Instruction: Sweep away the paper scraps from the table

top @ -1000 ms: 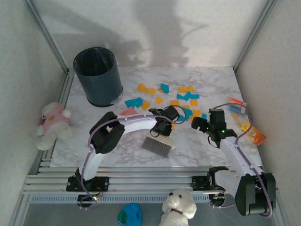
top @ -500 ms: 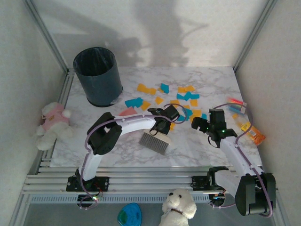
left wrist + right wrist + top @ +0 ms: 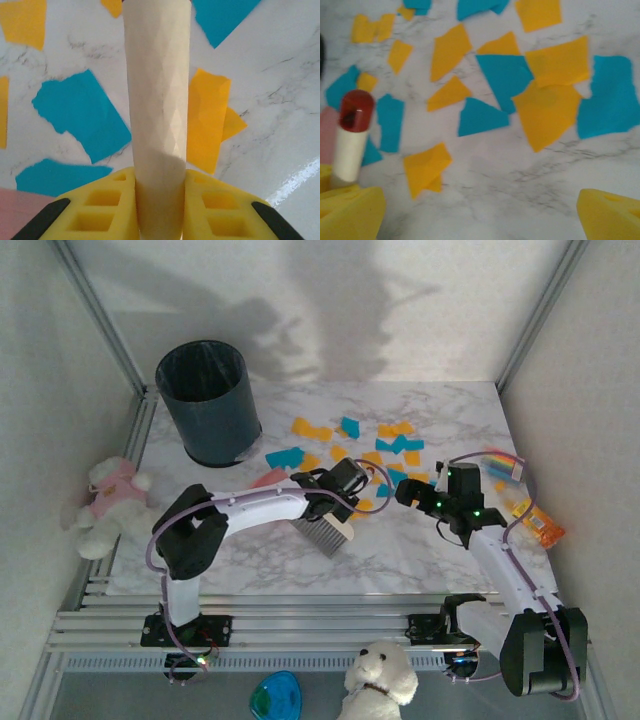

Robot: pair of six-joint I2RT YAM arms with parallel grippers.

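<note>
Marble-veined white table is sitting inside a ribbed metal rail frame, w/ plain walls all round. Paper scraps, orange-yellow & teal, are lying scattered over the mid-to-far part of the table, btwn the two arms and beyond. L gripper is pinching a cream brush handle tight btwn its yellow fingers. Brush head is sitting on the near side of the scrap patch; can't tell if the bristles are touching the marble. Pink dustpan is peeking out behind the L arm, mostly hidden by it. R gripper is hanging w/ jaws spread wide and nothing in them, by the patch's near-right edge. Dark bin is standing far-left, apart from the scraps. Striped packets & an orange packet are lying by the R edge. Pink-shirted plush is lying off the L edge, and a white plush is sitting before the rails.
</note>
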